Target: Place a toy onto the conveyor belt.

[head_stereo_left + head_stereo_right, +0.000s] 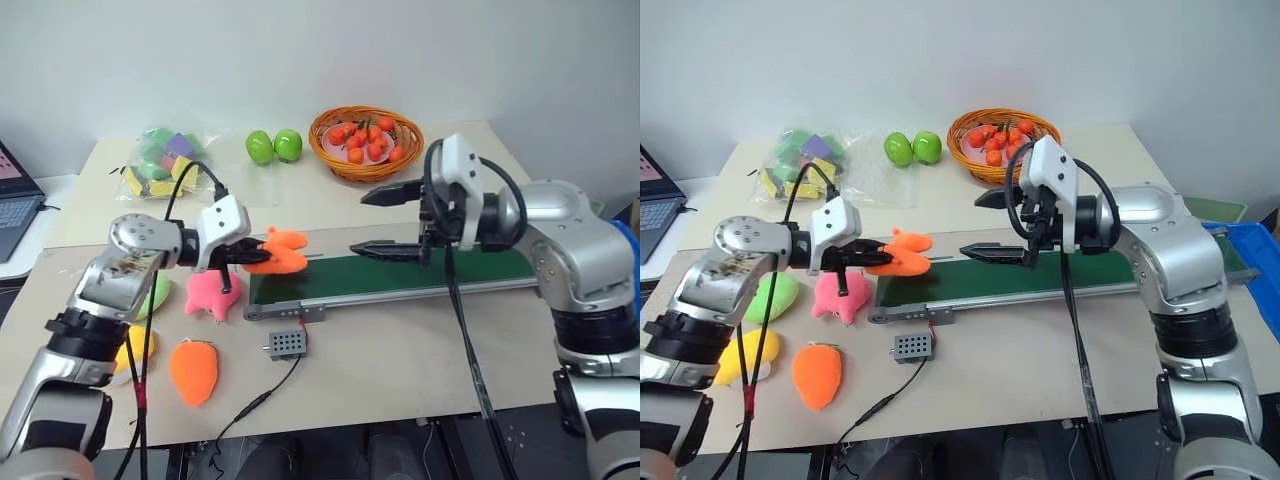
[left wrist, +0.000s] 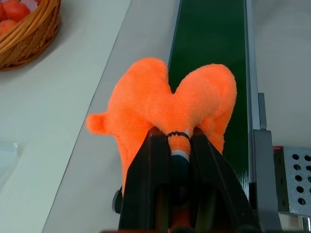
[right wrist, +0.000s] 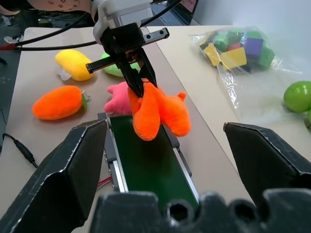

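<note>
The left claw is clamped on one end of the orange toy, holding it in the air over the near end of the belt. It looks light, soft and squashy; a pinched edge holds. The right claw hangs spread wide above the belt.

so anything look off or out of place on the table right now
Nothing stands out. The left gripper holds the toy in the air over the conveyor belt's end, and the right gripper hangs open above the belt.
</note>
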`<action>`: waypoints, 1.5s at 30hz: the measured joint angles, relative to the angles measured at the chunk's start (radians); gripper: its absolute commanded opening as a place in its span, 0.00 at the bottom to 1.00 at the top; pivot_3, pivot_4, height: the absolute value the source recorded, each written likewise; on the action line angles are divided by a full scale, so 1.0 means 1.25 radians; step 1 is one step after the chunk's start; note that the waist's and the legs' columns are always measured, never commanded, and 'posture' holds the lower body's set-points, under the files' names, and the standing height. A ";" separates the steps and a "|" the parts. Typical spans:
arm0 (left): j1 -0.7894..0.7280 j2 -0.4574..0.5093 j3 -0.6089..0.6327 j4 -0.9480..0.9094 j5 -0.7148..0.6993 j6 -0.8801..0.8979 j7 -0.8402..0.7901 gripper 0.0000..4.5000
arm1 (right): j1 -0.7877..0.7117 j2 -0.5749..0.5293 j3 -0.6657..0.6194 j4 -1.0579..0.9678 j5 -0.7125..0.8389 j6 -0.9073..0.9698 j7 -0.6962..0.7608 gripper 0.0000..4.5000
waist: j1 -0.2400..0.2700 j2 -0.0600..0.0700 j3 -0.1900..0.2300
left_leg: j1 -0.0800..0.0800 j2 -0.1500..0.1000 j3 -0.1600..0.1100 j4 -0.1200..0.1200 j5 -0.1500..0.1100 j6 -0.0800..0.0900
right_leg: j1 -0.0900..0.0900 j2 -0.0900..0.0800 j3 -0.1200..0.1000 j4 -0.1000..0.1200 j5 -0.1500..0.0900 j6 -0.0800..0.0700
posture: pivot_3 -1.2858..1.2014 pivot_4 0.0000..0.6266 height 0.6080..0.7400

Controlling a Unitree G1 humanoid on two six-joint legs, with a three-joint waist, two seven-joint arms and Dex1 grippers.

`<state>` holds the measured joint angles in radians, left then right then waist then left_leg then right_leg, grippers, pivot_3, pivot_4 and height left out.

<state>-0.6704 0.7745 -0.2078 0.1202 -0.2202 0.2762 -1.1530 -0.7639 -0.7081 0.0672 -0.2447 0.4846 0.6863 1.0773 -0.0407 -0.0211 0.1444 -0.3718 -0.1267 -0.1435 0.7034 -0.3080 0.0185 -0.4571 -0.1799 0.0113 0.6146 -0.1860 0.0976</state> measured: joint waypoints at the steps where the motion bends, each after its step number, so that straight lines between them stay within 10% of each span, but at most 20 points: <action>1: -0.001 -0.002 -0.004 0.007 0.006 -0.009 -0.003 0.07 | 0.002 -0.002 -0.001 -0.004 0.001 0.001 -0.003 1.00 | 0.000 0.000 0.000 | 0.000 0.000 0.000 0.000 0.000 0.000 | 0.000 0.000 0.000 0.000 0.000 0.000 | 0.52 0.24 1.00; 9: -0.002 -0.022 -0.013 0.040 0.049 -0.048 -0.045 0.07 | 0.022 -0.017 -0.013 -0.035 0.009 0.016 -0.031 1.00 | 0.000 0.000 0.000 | 0.000 0.000 0.000 0.001 0.000 0.000 | 0.000 0.000 0.000 0.000 0.000 0.000 | 0.52 0.24 1.00; 21: -0.002 -0.037 -0.010 0.039 0.048 -0.038 -0.067 1.00 | 0.024 -0.025 -0.017 -0.035 0.009 0.017 -0.037 1.00 | 0.000 0.000 0.000 | 0.000 0.000 0.000 0.001 0.000 0.000 | 0.000 0.000 0.000 0.001 0.000 0.000 | 0.52 0.24 1.00; 38: -0.123 -0.069 0.169 -0.057 -0.149 0.273 0.026 1.00 | 0.013 -0.027 -0.016 -0.016 0.008 0.011 -0.020 1.00 | -0.003 0.000 0.000 | -0.002 0.000 0.000 0.007 -0.001 0.002 | 0.000 0.000 0.000 0.002 0.001 0.001 | 0.52 0.24 1.00; 45: 0.062 0.036 0.202 -0.198 -0.159 0.287 0.040 1.00 | 0.073 -0.098 -0.045 -0.013 0.008 0.010 0.009 1.00 | 0.001 0.000 0.000 | -0.002 0.000 0.000 0.006 -0.001 0.002 | 0.000 0.000 0.001 0.002 0.001 0.000 | 0.52 0.24 1.00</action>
<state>-0.5932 0.8199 0.0448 -0.1277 -0.4192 0.6351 -1.1028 -0.6727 -0.8310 0.0109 -0.2603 0.4946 0.6988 1.0882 -0.0393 -0.0214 0.1447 -0.3742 -0.1268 -0.1429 0.7111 -0.3093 0.0205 -0.4571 -0.1797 0.0119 0.6166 -0.1850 0.0980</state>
